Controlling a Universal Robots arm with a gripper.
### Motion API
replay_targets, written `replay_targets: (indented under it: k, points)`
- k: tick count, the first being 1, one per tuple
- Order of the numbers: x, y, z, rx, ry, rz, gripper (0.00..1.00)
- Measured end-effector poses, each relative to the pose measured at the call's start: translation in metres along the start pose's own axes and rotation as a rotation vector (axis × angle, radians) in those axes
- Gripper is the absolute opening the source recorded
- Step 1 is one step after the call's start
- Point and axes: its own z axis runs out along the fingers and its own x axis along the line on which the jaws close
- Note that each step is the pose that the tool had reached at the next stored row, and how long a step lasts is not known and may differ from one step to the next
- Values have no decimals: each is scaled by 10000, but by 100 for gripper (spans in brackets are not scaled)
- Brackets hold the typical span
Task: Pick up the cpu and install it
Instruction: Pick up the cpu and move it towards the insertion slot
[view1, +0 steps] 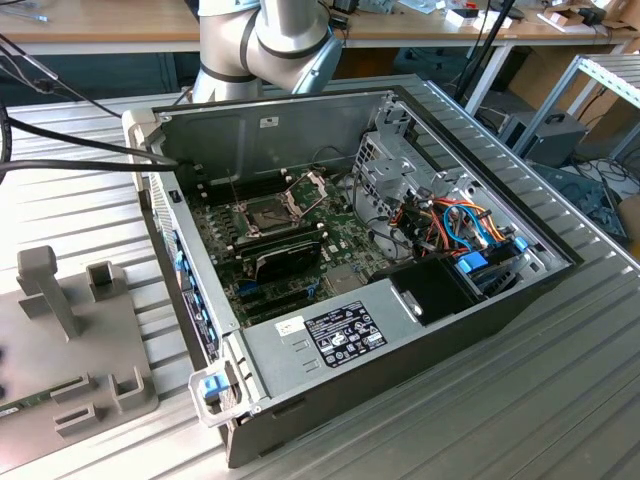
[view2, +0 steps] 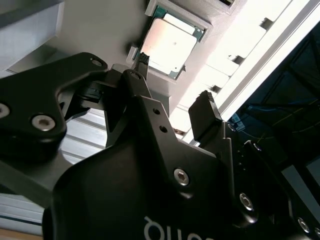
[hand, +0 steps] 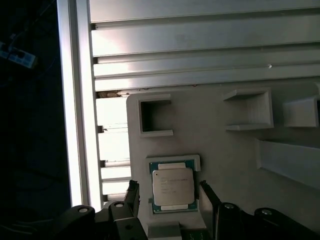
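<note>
My gripper (hand: 168, 186) is part open and holds nothing; one finger sits on each side of the cpu (hand: 172, 186) (silver lid up, green rim showing); whether my fingertips (view2: 143, 61) touch anything, I cannot tell; the cpu lies flat in its nest (hand: 197, 162) on the grey fixture plate (hand: 225, 145); my judgement is that this is the pick-up step, grasp not yet made; closing calls for pads square on two opposite edges, low enough to catch so thin a chip; beyond the plate is the slatted table (hand: 200, 40); the exterior view has the open computer case (view1: 420, 325), green motherboard (view1: 345, 240) and socket frame (view1: 268, 213), its plate hinged up.
</note>
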Motion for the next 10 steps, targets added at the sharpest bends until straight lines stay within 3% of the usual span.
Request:
replay_targets:
  k: [10]
  points:
    - [-1, -1, 0, 2, 1, -2, 60]
